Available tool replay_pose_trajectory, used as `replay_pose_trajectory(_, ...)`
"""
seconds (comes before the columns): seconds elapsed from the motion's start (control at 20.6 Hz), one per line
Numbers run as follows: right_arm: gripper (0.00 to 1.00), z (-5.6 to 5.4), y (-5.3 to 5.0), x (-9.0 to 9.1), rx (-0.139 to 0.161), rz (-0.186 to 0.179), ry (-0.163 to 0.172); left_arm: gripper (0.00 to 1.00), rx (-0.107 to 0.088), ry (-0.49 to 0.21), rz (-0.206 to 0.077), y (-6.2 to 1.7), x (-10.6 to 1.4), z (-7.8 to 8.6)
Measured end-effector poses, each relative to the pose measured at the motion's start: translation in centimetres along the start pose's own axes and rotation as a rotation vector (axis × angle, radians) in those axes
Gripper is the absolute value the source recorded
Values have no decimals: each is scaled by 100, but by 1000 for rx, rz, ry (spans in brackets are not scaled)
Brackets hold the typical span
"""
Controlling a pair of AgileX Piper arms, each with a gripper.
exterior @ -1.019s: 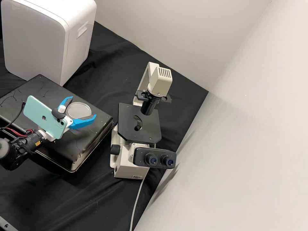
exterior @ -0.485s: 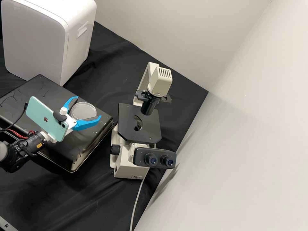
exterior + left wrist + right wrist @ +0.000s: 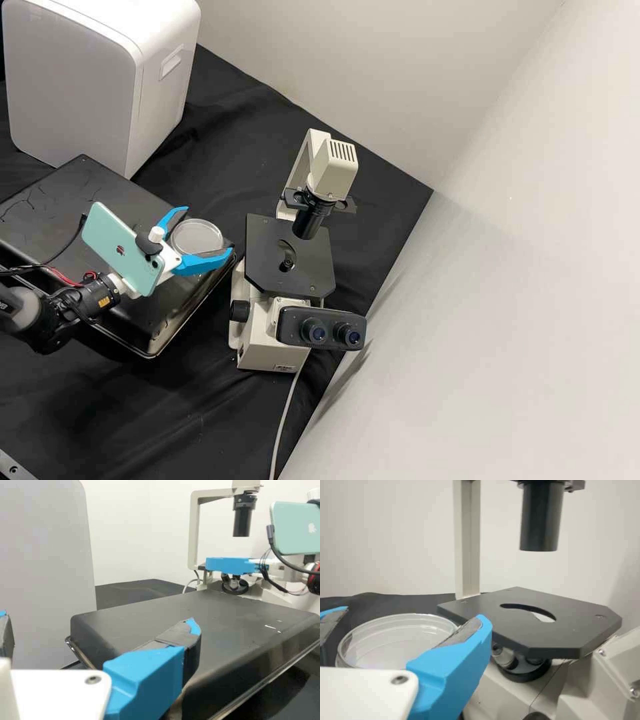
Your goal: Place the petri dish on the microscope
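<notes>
1. We see the right gripper point(image 3: 205, 232) pinching the clear petri dish point(image 3: 195, 237) by its rim, one blue finger on each side; we take it that gripping the rim keeps the dish level and its underside free for setting down.
2. The dish hangs over the edge of the black case point(image 3: 80, 193) nearest the microscope point(image 3: 270, 333), just beside the black stage point(image 3: 290, 257) but not yet over it; from the left wrist view it looks about level with the stage.
3. We judge it must slip in under the dark condenser point(image 3: 308, 217) and rest over the stage opening.
4. The left gripper point(image 3: 97, 622) sits low in front of the case with its fingers spread and nothing between them.
</notes>
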Motion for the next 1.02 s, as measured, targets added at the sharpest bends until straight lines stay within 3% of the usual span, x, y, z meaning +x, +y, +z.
replay_pose_trajectory(0.44,0,68,210,212,24,79,-10,100,1,-15,-4,-7,-3,25)
replay_pose_trajectory(0.68,0,93,231,332,23,68,-31,100,1,-12,-8,-14,-1,22)
replay_pose_trajectory(1.02,0,176,154,537,15,26,-73,100,3,-11,-13,-24,3,20)
